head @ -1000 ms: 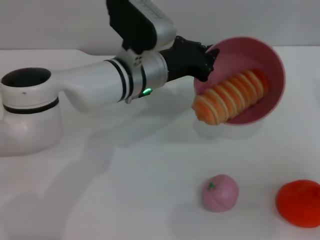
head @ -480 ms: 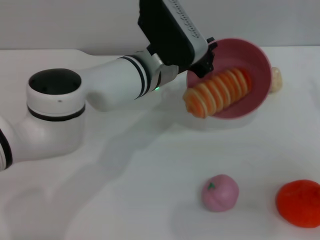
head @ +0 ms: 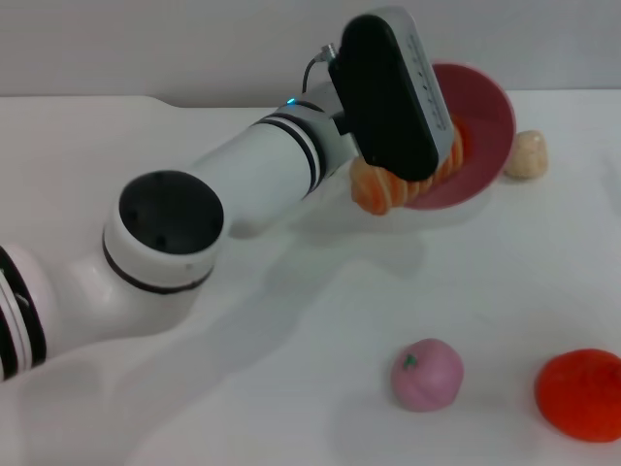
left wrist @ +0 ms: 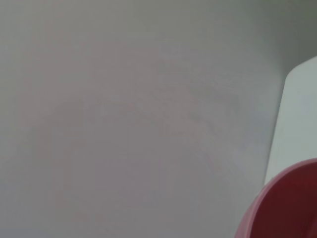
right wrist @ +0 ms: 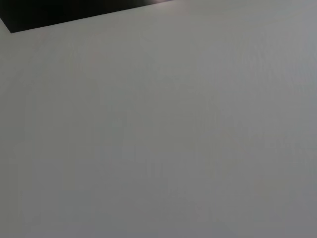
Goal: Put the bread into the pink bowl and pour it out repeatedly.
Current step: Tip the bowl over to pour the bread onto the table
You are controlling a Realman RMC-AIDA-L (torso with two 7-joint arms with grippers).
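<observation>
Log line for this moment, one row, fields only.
left arm: tipping round pink plastic bowl | striped toy bread loaf: sliding over rim | left gripper: hidden behind wrist | right gripper: not seen

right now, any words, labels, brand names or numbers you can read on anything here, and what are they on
None.
The left arm's dark wrist housing bears only a row of small dark marks on its pale grey side, too small to read.
The pink bowl, the bread, the pink peach-like ball and the orange fruit carry no print.
</observation>
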